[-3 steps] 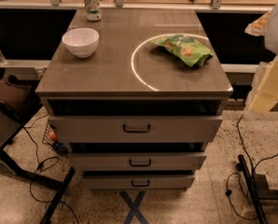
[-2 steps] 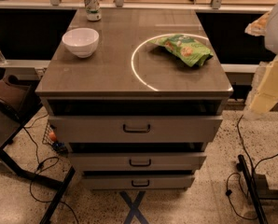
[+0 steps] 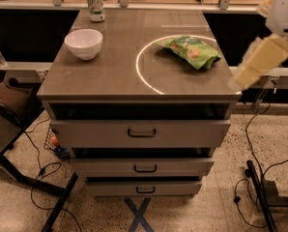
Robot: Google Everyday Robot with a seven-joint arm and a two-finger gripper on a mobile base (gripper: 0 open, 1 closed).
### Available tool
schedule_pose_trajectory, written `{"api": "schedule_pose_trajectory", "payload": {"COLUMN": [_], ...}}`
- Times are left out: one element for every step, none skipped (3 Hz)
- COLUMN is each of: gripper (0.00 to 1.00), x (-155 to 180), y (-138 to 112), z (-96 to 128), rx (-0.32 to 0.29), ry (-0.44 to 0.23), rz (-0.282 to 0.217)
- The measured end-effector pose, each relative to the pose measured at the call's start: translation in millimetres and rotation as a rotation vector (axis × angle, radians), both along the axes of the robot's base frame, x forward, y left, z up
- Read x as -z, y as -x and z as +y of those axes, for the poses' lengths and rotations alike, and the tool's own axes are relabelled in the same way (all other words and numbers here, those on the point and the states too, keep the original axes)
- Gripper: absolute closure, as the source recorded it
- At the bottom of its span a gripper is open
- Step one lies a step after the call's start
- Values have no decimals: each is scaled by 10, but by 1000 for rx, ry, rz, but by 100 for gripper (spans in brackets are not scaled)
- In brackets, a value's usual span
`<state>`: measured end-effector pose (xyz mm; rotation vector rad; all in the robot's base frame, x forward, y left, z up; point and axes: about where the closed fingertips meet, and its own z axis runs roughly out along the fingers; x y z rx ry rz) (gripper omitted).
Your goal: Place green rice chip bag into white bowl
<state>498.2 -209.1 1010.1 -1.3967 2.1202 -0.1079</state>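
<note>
2 things matter on the cabinet top (image 3: pixel 110 76): the green chip bag (image 3: pixel 192 51) lies crumpled toward the right side, inside a bright ring of light (image 3: pixel 137 66), and the white bowl (image 3: pixel 83 42) stands upright near the left rear, well apart from it, with 1 drink can (image 3: pixel 95 5) behind it at the back edge. Both sit uncovered, so I judge the bag free to be taken from above. The arm juts in from the right, slanting down and leftward, its gripper (image 3: pixel 255 66) beside the cabinet's right edge, apart from the bag. That claw is released.
</note>
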Motion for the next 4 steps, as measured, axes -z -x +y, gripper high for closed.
{"api": "schedule_pose_trajectory", "payload": {"gripper": [0,0,0,0], "x": [-98,-51,194,193], "y": [-638,-1264,-1993,-1985], "z": [-91,-171,-222,-214], "rx": [104,211,272,271], "ry": [-152,-235,-332,-331], "rz": [-113,-156,-145,-145]}}
